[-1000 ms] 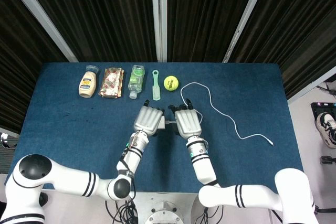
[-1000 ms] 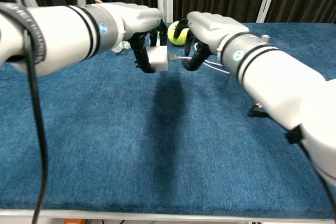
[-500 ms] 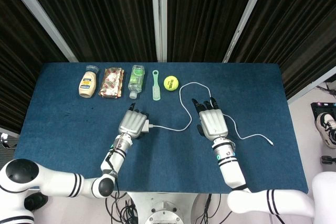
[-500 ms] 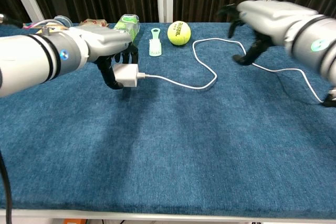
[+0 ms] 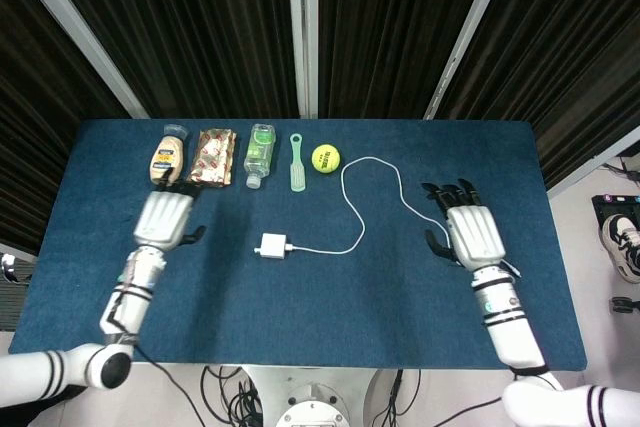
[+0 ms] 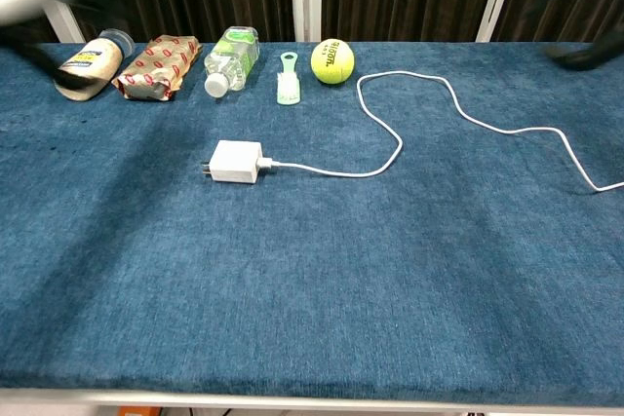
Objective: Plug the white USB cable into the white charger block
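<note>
Head view: charger block (image 5: 271, 245) lies midway between both robot hands, untouched.

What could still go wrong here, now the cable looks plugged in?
1. The right hand hovers over the white USB cable run; withdrawing could snag it and drag the white charger block.
2. The left hand sits close to the mayonnaise bottle and could bump it.
</note>
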Controlling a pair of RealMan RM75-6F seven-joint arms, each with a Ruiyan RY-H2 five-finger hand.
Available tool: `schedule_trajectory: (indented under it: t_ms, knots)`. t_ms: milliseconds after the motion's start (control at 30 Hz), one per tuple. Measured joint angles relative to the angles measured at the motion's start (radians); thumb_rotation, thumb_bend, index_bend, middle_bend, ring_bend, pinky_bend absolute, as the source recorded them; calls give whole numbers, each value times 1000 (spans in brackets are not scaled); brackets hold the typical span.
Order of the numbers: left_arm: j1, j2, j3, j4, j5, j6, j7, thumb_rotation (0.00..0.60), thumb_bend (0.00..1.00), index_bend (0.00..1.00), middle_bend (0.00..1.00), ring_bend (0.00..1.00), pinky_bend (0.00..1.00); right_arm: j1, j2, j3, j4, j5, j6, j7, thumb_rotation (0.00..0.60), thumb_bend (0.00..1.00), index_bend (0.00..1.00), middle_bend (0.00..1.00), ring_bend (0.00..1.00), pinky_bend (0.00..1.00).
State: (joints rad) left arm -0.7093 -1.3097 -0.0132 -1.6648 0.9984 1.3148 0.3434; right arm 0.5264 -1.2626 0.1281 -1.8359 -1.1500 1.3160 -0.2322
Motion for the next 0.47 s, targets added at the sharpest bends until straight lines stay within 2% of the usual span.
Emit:
schedule_trajectory:
  t_ms: [100,200,333,467]
  knots:
    - [122,86,49,27,102,83,-122,600,240,238,252,153,17,-69,80,-40,29,-99,19,142,600,322,162,219,75,58]
    - [234,134,89,49,182,182,-198,600,229,234,250,152,15,-156,137,-86,82,-204,74,257,600,304,162,215,67,39]
    - [356,165,134,56,267,298,-257,600,206,226,241,138,4,-246,153,-130,134,-272,158,339,600,301,165,214,61,26]
    - [440,170,160,44,324,369,-254,600,205,225,240,136,3,-319,154,-165,180,-300,203,378,600,301,165,205,45,14]
